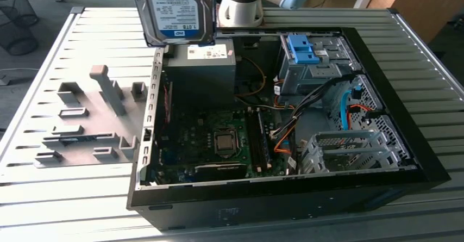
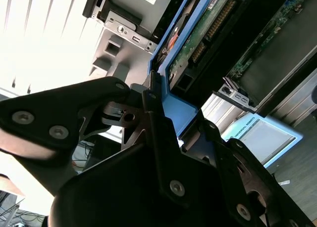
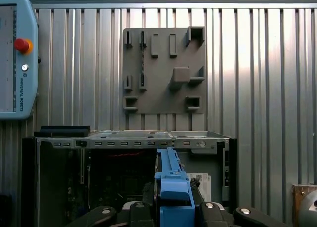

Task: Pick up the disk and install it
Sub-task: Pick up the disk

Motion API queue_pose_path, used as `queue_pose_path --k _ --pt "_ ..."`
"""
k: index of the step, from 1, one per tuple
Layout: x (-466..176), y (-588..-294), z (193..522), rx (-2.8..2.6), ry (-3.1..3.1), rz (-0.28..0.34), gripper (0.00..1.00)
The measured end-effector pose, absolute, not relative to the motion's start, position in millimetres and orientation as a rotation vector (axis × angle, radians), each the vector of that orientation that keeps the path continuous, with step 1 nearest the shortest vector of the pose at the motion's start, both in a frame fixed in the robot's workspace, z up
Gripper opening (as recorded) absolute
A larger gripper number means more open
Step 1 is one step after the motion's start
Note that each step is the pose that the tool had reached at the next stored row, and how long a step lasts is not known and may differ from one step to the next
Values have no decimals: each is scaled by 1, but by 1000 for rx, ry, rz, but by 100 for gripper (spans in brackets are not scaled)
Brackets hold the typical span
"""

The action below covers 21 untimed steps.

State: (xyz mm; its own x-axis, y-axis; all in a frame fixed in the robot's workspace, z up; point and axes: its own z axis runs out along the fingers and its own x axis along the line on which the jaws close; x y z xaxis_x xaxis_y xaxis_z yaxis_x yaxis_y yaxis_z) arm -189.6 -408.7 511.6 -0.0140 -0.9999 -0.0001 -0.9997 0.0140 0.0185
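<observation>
Gripper (image 2: 158,101) clenched on disk (image 1: 177,8) by blue rail, held upright above case (image 1: 290,198) corner; advice: hold grip square, rails aligned with drive bay (image 1: 312,62).

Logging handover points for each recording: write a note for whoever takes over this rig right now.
Gripper: the gripper is shut on the blue plastic rail of the disk, as both wrist views show.
Disk: the flat silver metal disk with its white-and-blue label is held in the air, label toward the exterior camera, above the dark grey box at the far corner of the open black computer case, on the exterior view's left.
Done: the disk is picked up.
Left: the install. The disk is not yet in the case.
</observation>
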Motion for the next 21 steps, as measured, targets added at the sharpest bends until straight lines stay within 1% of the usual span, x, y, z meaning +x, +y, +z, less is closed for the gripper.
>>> queue_pose_path --k 21 --pt "-177 -409 512 2197 -2228 -21 36"
